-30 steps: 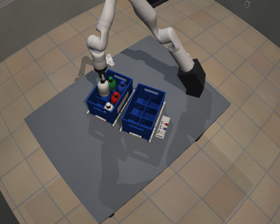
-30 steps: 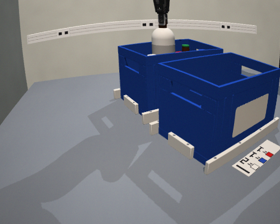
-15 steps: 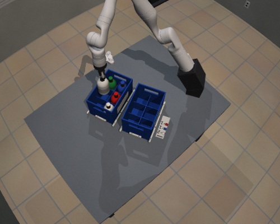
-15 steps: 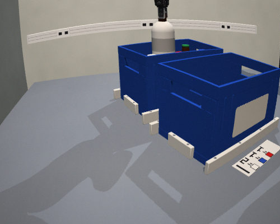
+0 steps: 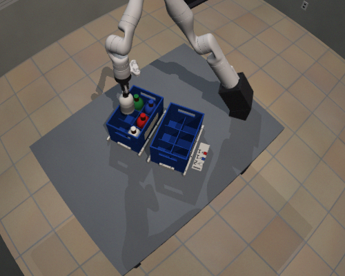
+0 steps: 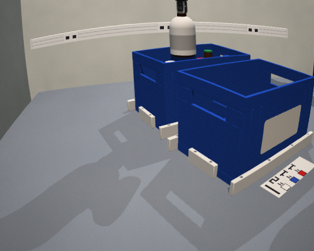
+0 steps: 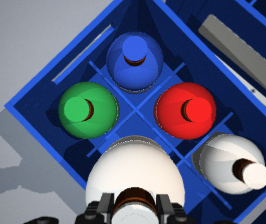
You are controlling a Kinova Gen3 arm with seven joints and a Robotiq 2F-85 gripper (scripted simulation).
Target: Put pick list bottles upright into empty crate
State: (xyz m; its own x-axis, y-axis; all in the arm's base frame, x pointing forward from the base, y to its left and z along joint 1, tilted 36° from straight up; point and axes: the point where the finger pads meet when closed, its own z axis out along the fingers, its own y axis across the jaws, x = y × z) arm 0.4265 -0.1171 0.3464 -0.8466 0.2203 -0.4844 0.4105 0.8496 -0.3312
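Bottles (image 5: 142,121) (image 7: 185,110) standing in one crate (image 5: 123,138) (image 6: 150,91) (image 7: 34,131), empty crate (image 5: 168,156) (image 6: 210,132) alongside, paper strip (image 5: 200,157) (image 6: 287,177) (flat on the table (image 5: 82,179) (image 6: 93,163)) beside it.
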